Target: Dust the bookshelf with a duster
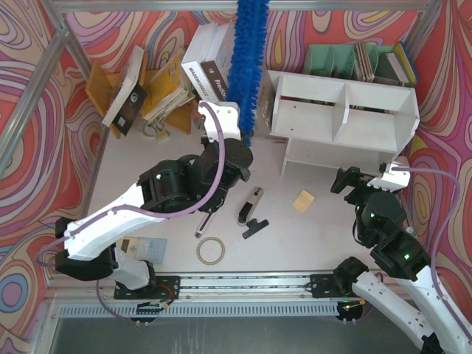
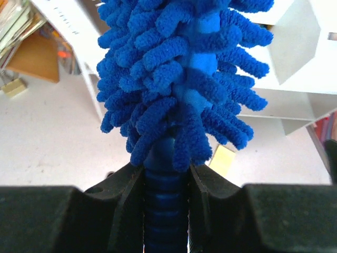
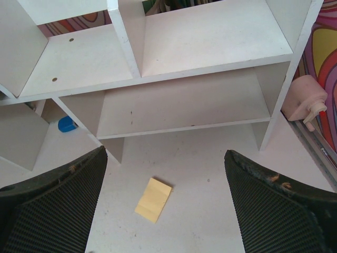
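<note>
1. My left pincer (image 2: 166, 182) is clamped on the handle of the duster (image 2: 184, 79), whose head reaches the far edge, mid-worktop.
2. My right pincer (image 3: 166, 195) gapes wide, holding nothing, and faces the bookshelf (image 3: 179, 105) by the far right corner.

The bookshelf (image 1: 343, 110) stands toward the far right corner of the surface (image 1: 310, 243), with a file organiser (image 1: 335, 59) behind it along the far edge. Just left of the bookshelf the duster (image 1: 247, 59) reaches toward the far edge, its handle between the jaws of the left gripper (image 2: 166, 182). Leaning books (image 1: 158, 88) fill the far left corner. A note pad (image 1: 303, 200) lies before the bookshelf. Left of it is a handheld tool (image 1: 250, 205) and, closer to the near edge, a ring (image 1: 210, 251).
</note>
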`<state>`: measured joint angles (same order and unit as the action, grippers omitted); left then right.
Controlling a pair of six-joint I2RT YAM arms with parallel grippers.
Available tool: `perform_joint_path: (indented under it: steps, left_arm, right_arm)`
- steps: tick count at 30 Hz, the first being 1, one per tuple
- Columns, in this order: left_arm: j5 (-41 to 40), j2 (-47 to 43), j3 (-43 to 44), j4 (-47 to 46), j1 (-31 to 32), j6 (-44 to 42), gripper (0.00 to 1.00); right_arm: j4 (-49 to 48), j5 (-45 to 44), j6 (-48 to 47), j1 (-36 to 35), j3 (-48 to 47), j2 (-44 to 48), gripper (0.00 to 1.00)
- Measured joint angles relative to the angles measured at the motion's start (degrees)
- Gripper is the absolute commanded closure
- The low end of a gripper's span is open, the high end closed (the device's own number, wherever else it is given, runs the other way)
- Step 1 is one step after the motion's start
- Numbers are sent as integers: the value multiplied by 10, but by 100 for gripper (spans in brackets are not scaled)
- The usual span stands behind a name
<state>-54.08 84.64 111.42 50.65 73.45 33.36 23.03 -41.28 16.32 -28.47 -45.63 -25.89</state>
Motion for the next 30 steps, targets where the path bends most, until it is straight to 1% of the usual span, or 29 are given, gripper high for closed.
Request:
perform_joint_path:
  steps: [5, 11, 14, 18, 24, 30]
  left_arm:
    - [10, 38, 47, -29, 41, -31, 100]
    - [56, 102, 56, -29, 47, -24, 100]
    - [81, 124, 54, -19, 41, -13, 100]
    - [115, 127, 37, -9, 20, 12, 100]
    - [125, 134, 50, 46, -2, 68, 100]
    - [131, 157, 76, 99, -17, 99, 100]
  right_arm:
    - [0, 0, 0, 0, 0, 0, 18]
    - [0, 0, 0, 0, 0, 0, 18]
    - [0, 0, 0, 0, 0, 0, 18]
    - [0, 1, 0, 0, 0, 0, 18]
    - [0, 2, 0, 0, 0, 0, 18]
    - [0, 4, 0, 0, 0, 0, 18]
